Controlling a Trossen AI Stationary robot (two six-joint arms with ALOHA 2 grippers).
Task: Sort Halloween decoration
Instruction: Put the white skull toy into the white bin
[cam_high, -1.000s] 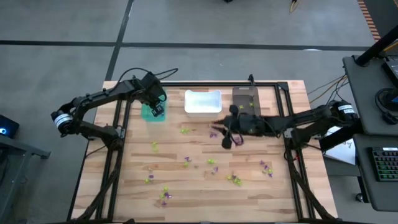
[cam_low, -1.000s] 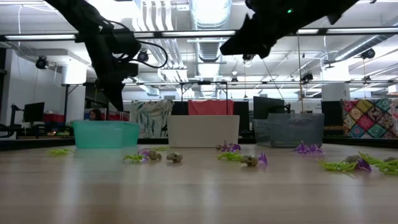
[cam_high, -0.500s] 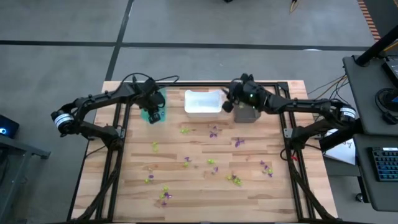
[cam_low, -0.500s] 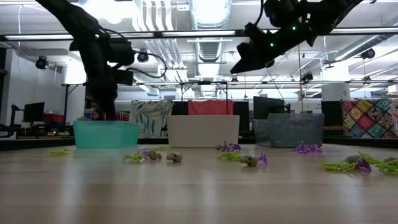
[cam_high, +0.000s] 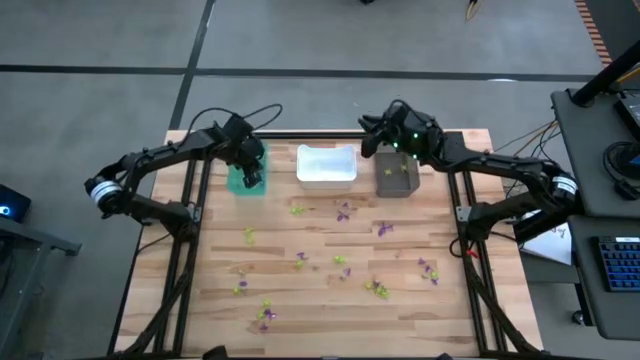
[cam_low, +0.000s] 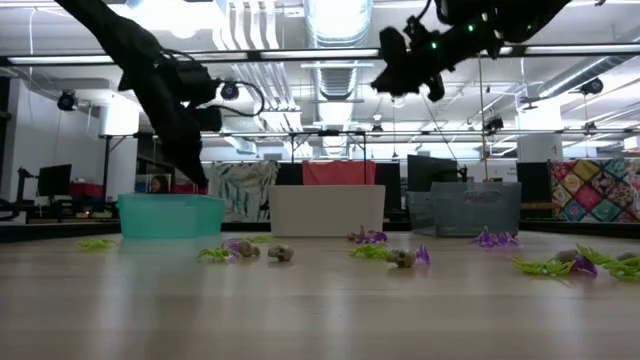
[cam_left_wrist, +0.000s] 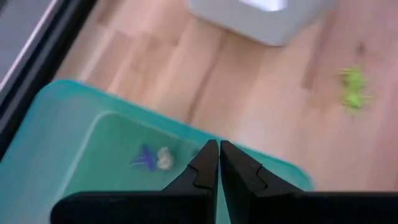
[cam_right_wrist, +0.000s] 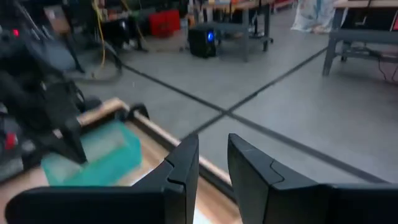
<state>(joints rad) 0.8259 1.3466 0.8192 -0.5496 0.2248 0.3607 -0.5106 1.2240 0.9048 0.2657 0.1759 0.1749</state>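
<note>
Pale wooden table (cam_high: 330, 300) with visible plank grain, framed in black, carrying a teal bin (cam_high: 243, 180), a white bin (cam_high: 326, 166) and a dark brown bin (cam_high: 397, 176). Scattered trinkets (cam_high: 340, 262) appear in purple, lime-green and pale greyish tones; inside the teal bin lie one purple piece (cam_left_wrist: 143, 158) and one pale greyish piece (cam_left_wrist: 164, 158). Both arms are black, above a grey floor with dark seams.

grey floor (cam_high: 300, 40) crossed by dark lines surrounds the wooden table (cam_high: 320, 300); ceiling ducts (cam_low: 335, 20) overhead, a patchwork quilt (cam_low: 595, 190) (right edge) behind.
</note>
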